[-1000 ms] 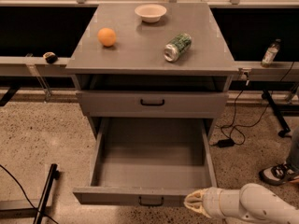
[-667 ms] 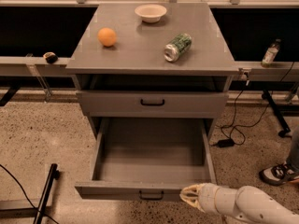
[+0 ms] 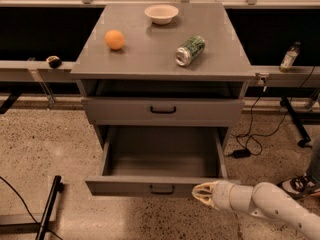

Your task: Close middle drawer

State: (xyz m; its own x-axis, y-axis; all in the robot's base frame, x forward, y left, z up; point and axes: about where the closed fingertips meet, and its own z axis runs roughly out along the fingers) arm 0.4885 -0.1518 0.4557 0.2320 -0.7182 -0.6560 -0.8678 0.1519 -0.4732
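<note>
The grey cabinet (image 3: 160, 59) has its middle drawer (image 3: 125, 186) pulled out. The drawer is wide, plain grey and empty inside, with a low front and a small black handle (image 3: 162, 189). My gripper (image 3: 199, 194) is at the right end of that drawer front, touching it just right of the handle. Its fingers are together and hold nothing. The white arm (image 3: 270, 204) comes in from the lower right. The top drawer (image 3: 163, 111) above is closed. The lowest drawer is hidden under the open one.
On the cabinet top are an orange (image 3: 114, 39), a white bowl (image 3: 161, 13) and a green can (image 3: 190, 50) lying on its side. A bottle (image 3: 289, 57) stands on the right ledge. A cable and adapter (image 3: 241, 153) lie on the floor at right, by a shoe (image 3: 300, 184). A black stand leg (image 3: 50, 204) is at lower left.
The gripper has moved up and left against the drawer front, and the middle drawer has slid some way back into the cabinet.
</note>
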